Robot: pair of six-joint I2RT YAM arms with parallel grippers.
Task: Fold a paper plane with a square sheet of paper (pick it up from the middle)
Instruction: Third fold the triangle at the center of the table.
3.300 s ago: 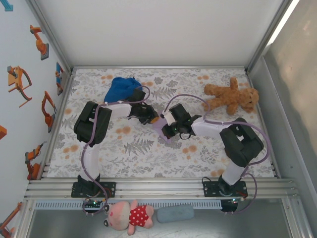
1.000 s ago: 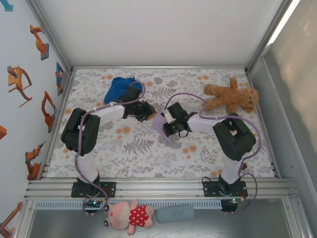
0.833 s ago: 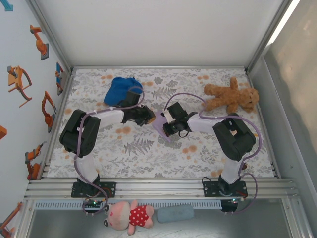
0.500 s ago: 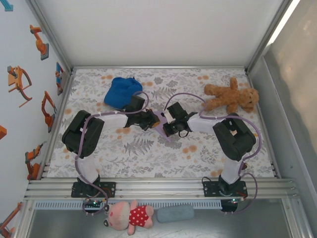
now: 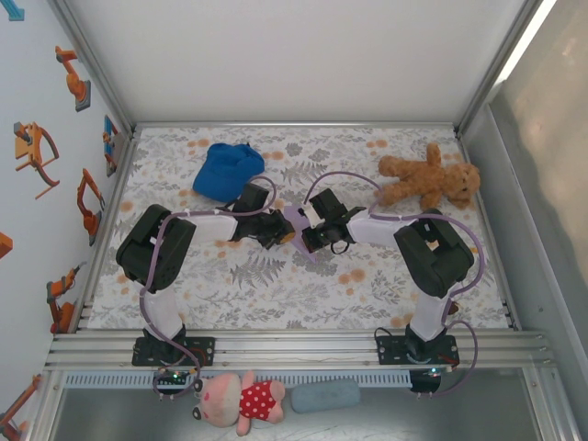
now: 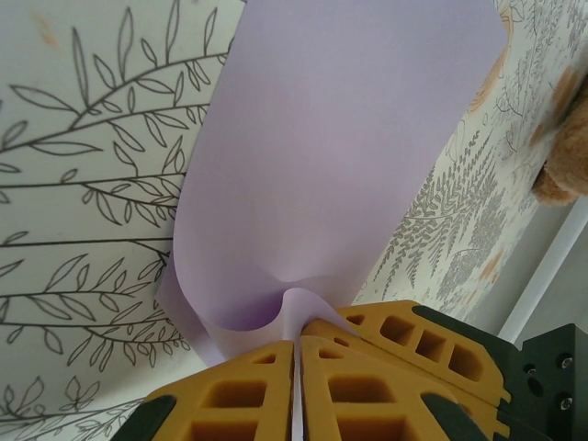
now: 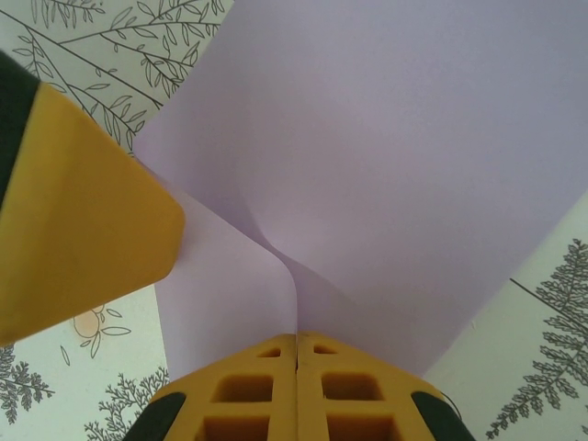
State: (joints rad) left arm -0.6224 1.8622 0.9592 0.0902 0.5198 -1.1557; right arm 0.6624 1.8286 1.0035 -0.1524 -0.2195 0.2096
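The square sheet of paper [image 5: 295,219] is plain lavender and lies between my two arms at the middle of the table. My left gripper [image 5: 284,231] is shut on one edge of it; in the left wrist view the square sheet of paper [image 6: 322,156] bulges in a soft curl just ahead of the left gripper [image 6: 298,354]. My right gripper [image 5: 302,235] is shut on the sheet from the other side. In the right wrist view the square sheet of paper [image 7: 395,165] bends away from the right gripper [image 7: 297,342]. The two grippers sit nearly tip to tip. The paper plane is out of view.
A blue cap [image 5: 227,168] lies at the back left and a brown teddy bear [image 5: 427,181] at the back right of the floral table cover [image 5: 276,285]. A pink plush [image 5: 237,401] and a grey-blue pad [image 5: 326,396] lie beyond the near rail.
My left gripper has shifted a little at the sheet and shut on its edge. The right gripper has kept its hold almost in place.
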